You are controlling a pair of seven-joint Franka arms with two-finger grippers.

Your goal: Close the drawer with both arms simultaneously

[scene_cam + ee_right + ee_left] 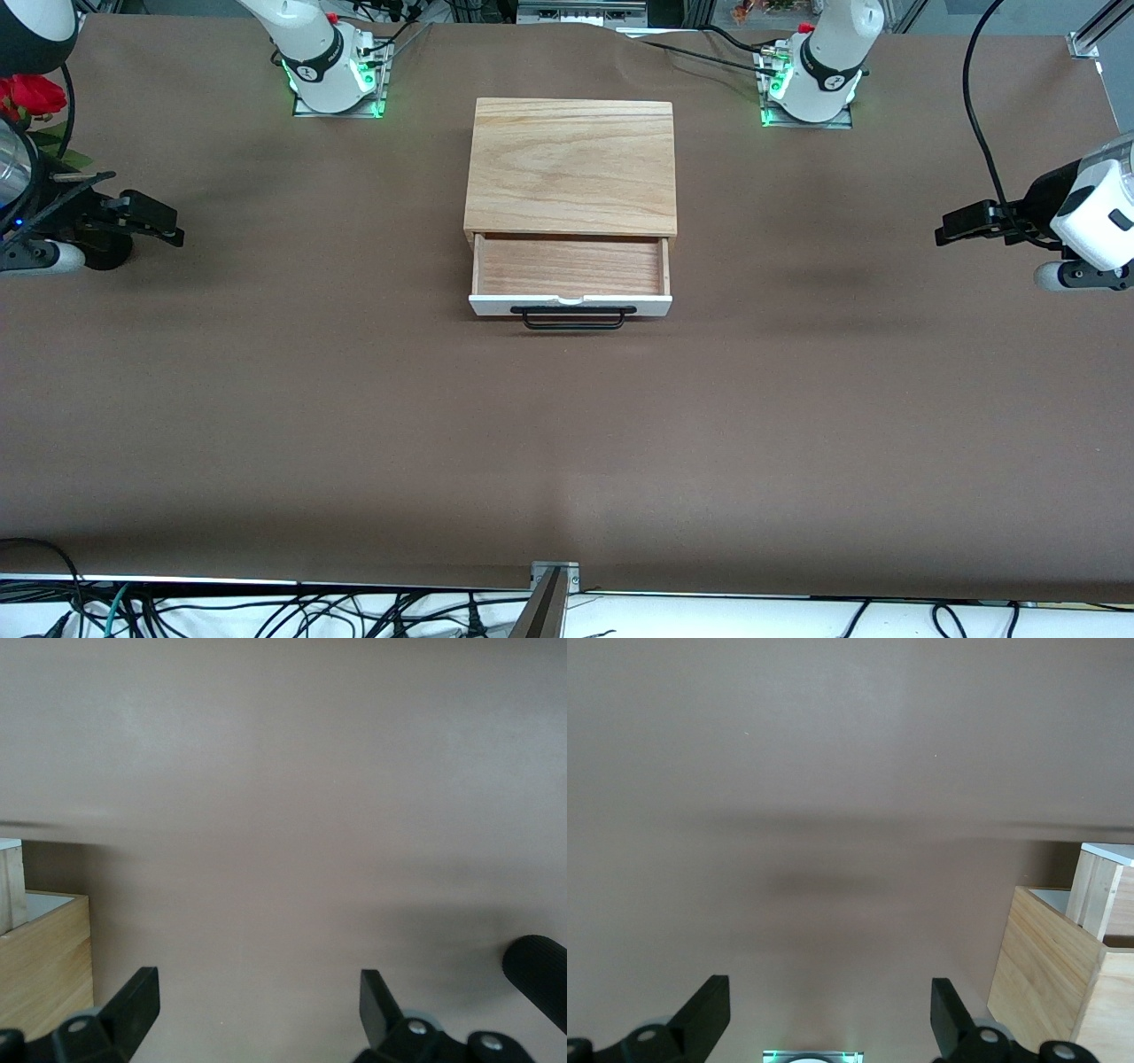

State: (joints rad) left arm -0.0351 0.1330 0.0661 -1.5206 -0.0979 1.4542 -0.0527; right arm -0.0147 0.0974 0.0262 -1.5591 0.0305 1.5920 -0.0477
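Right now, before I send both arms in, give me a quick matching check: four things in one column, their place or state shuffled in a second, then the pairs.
Things:
1. drawer
2. black bar handle
3. left gripper
4. right gripper

Places or states:
A. open, over bare table toward the right arm's end
B. pulled out of the oak box, nothing inside
C. open, over bare table toward the left arm's end
D. on the white front panel

Pairs: 1-B, 2-D, 3-C, 4-A

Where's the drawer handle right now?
In the front view, the black handle sits on the pulled-out drawer's white front panel, mid-table, on the box's camera-facing side, between both grippers.
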